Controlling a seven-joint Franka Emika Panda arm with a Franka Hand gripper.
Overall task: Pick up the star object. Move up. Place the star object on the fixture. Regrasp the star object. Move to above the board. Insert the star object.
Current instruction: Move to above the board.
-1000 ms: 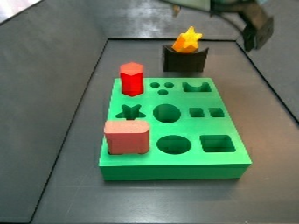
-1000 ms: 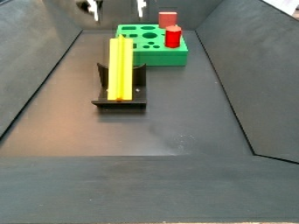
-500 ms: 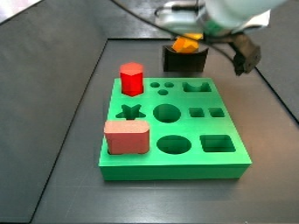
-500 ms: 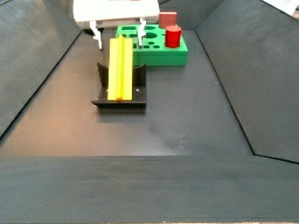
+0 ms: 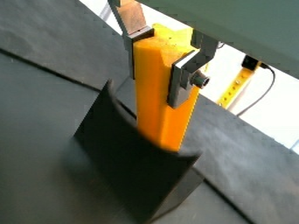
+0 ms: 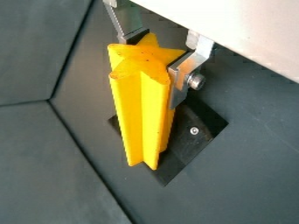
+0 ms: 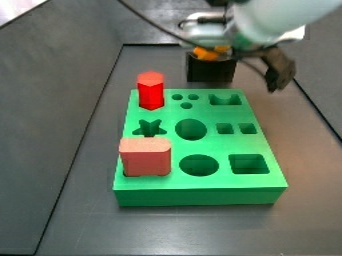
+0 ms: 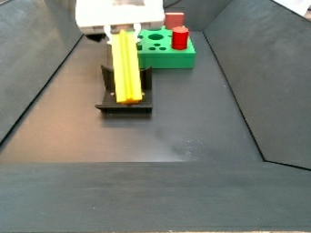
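The yellow-orange star object (image 5: pixel 162 96) (image 6: pixel 140 109) lies along the notch of the dark fixture (image 5: pixel 126 166) (image 6: pixel 187 144), its star-shaped end toward the wrist cameras. My gripper (image 5: pixel 163 54) (image 6: pixel 149 59) is down over that end, with a silver finger pressed on each side, shut on the star. In a side view the star (image 8: pixel 125 68) reads as a long yellow bar on the fixture (image 8: pixel 124 104), under the white gripper body (image 8: pixel 122 27). From the opposite side only an orange sliver of the star (image 7: pixel 206 49) shows above the fixture (image 7: pixel 211 70). The green board (image 7: pixel 167 190) (image 8: pixel 170 60) is close by.
A red hexagonal prism (image 7: pixel 150 90) (image 8: pixel 181 38) and a pinkish-red oblong block (image 7: pixel 143 157) (image 8: pixel 174 18) stand in the board, whose star, round and square holes are open. Sloped dark walls enclose the floor (image 8: pixel 183 136). A yellow strip is outside.
The gripper has come down from above the fixture onto the star, and its fingers have closed from wide apart to the star's sides. The star has stayed on the fixture.
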